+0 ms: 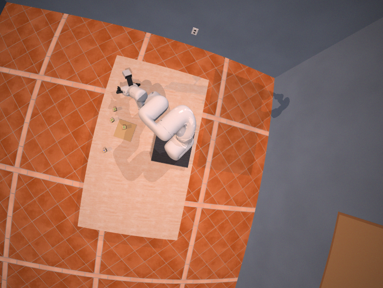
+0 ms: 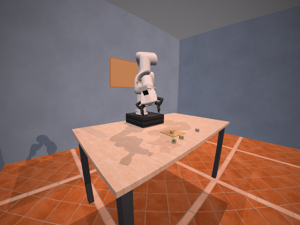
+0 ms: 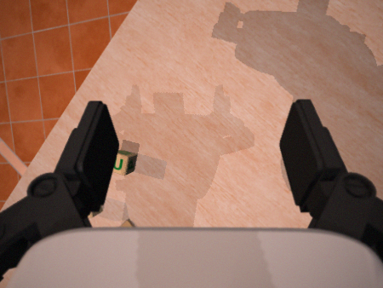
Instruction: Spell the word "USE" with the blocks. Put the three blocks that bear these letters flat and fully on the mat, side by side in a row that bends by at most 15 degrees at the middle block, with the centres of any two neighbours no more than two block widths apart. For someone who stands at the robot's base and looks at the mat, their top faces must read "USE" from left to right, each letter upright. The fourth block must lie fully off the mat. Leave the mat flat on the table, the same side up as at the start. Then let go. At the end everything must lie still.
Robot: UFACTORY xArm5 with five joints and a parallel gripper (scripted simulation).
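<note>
My gripper is open and empty, high above the table, off to one side of the blocks. A block with a green U lies off the mat, partly behind a finger in the wrist view. A second block with a green 9 on its side lies near it, off the mat. A third block with green marks sits on the tan mat. A fourth block with blue marks lies off the mat. Their top letters are too small to read surely.
The wooden table carries the black base block of the arm. The blocks off the mat lie toward the table's long edge opposite the base. Shadows of the arm cross the table.
</note>
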